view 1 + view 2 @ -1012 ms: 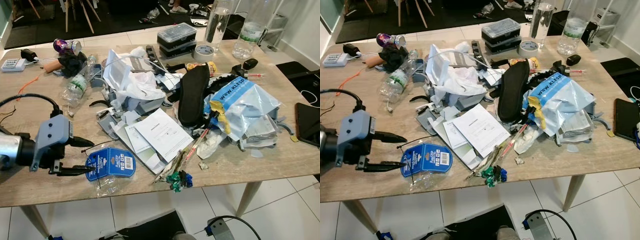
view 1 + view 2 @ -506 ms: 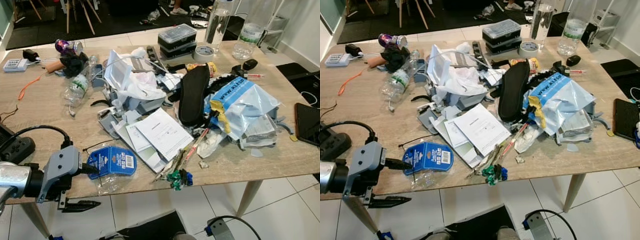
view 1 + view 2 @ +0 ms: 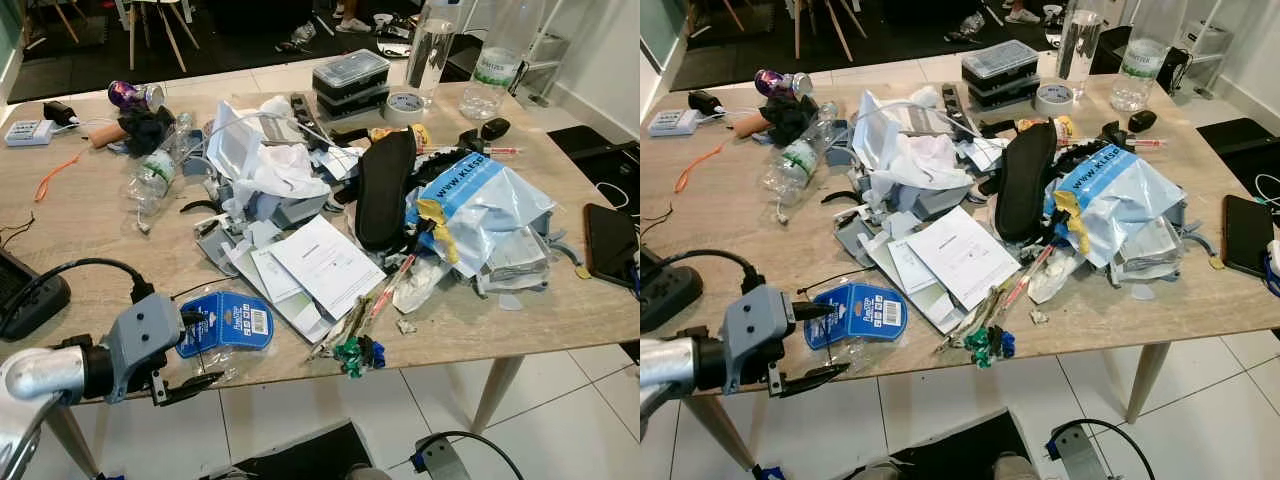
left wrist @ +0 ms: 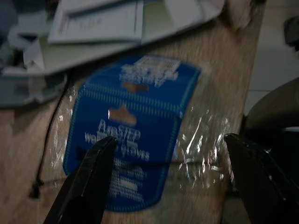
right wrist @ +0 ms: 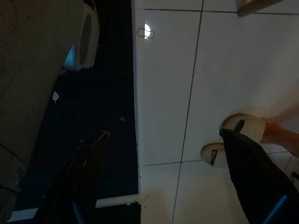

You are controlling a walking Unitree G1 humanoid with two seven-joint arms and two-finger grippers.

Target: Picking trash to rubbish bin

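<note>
A blue card-backed blister packet (image 3: 228,322) lies flat near the front edge of the wooden table (image 3: 80,230), its clear plastic part (image 4: 205,140) hanging toward the edge. My left gripper (image 3: 208,348) is open at the packet's left end. One finger rests over the blue card and the other sits low at the table's front edge. In the left wrist view the packet (image 4: 135,135) lies just ahead between the spread fingers (image 4: 88,182). My right gripper (image 5: 166,134) hangs open over the white floor.
Clutter covers the table's middle: white papers (image 3: 325,265), a black sandal (image 3: 385,190), a blue-white plastic bag (image 3: 480,200), a crushed bottle (image 3: 150,175), a purple can (image 3: 135,93). A black device (image 3: 25,300) sits left, a phone (image 3: 607,240) right. A person's slippered foot (image 5: 243,135) stands on the floor.
The camera has barely shifted. My left gripper dipped below the table's front edge half a second ago and has come back up, with its lower finger now at the edge beside the packet.
</note>
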